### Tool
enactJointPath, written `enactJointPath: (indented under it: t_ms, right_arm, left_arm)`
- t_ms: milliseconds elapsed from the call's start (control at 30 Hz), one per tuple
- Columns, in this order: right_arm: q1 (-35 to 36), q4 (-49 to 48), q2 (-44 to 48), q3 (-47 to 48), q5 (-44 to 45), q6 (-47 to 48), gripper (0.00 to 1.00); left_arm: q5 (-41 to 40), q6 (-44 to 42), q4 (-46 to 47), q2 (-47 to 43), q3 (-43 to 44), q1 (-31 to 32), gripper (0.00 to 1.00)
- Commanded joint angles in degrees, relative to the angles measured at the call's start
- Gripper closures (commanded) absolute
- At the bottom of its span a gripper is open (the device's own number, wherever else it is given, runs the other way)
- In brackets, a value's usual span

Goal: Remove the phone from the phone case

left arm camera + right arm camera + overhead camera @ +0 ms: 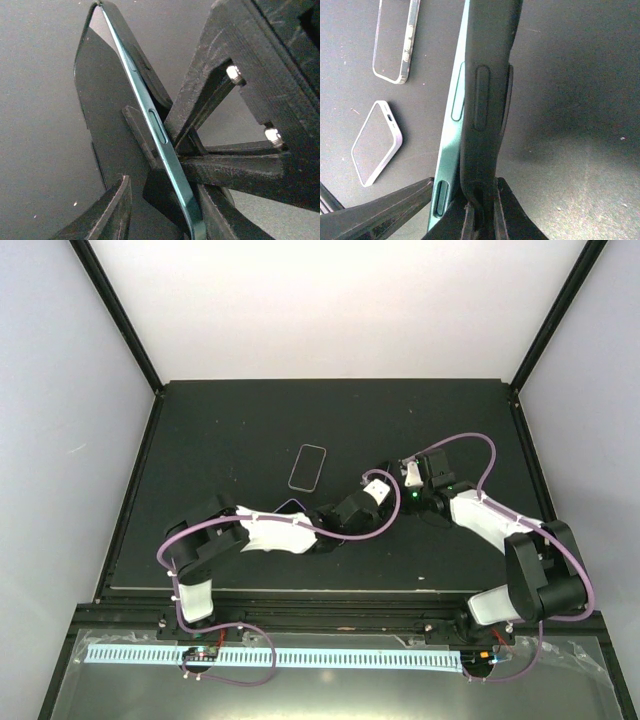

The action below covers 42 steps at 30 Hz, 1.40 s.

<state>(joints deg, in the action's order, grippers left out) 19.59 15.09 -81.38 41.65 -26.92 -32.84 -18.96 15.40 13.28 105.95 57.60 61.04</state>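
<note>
Clamping the near end of a dark green, matte phone case, the right gripper had its two black fingers squeezed fully together on that rim. The case stood on edge in the air above the black tabletop.

A slim phone with a teal metal frame lay along the case's open side, also on edge. Its frame and side buttons were exposed. Phone and case sat close together at the far corner and spread apart toward the right gripper, so the phone was partly out but not free.

The left gripper straddled the phone's near end with its jaws partly open. One finger stood off the dark glass face with a visible gap. Whether the other finger touched the phone could not be told, so no firm hold showed on that side.

From above, the two wrists met over the middle of the table, and the phone between them was too small to make out.

Two other things lay flat to the left of the grippers. One was a phone with a silver frame. The other was a lavender-rimmed phone, nearer the arms and partly covered by the left arm in the overhead view.
</note>
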Motion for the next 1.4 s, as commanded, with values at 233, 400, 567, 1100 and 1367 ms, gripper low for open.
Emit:
enactJointPath:
  t_ms: [233, 400, 567, 1100, 1367]
  right_arm:
    - [0.63, 0.48, 3.07, -0.49, -13.52, 0.21, 0.99]
    - [0.57, 2.74, 4.86, 0.54, -7.64, 1.87, 0.99]
    - [0.53, 6.78, 4.63, 2.65, 6.43, 6.52, 0.99]
    - [-3.22, 10.75, 9.34, 7.46, 29.04, 20.2, 0.99]
    - [-13.46, 15.16, 2.55, 17.32, 25.44, 37.1, 0.99]
  left_arm:
    - [-15.82, -1.15, -4.04, -0.4, -0.76, -2.94, 0.86]
    - [-17.46, -0.74, -3.11, -2.59, -2.41, -2.94, 0.98]
    - [-16.99, 2.89, -3.2, -7.29, -5.11, -3.01, 0.98]
    - [-13.4, 7.66, -4.68, -18.87, -10.55, -3.38, 0.98]
    - [-13.97, 4.47, -7.73, -18.57, -8.65, -3.38, 0.98]
